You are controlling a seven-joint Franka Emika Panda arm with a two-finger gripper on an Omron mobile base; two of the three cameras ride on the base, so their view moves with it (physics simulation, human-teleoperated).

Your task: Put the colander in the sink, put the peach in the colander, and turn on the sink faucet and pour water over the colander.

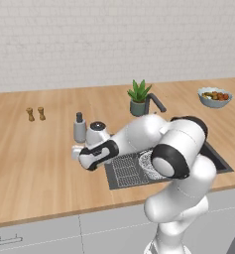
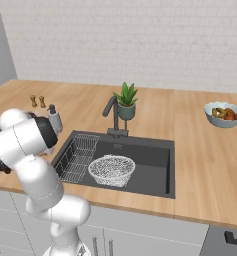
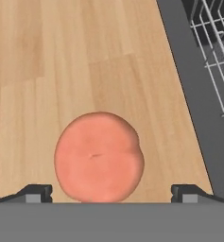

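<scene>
Hand view: your tool point(image 3: 108, 191) stands wide, straddling the peach point(image 3: 99, 157) on the worktop point(image 3: 61, 56) beside the sink point(image 3: 193, 94) edge, ready to grasp.

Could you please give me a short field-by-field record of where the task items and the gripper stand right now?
colander: sitting in the sink, beside the wire rack
peach: on the wooden counter, left of the sink edge, not yet in the colander
gripper: open, directly over the peach, one fingertip either side, not closed on it
sink faucet: behind the sink, no water running
done so far: colander placed
not yet done: peach, water
</scene>
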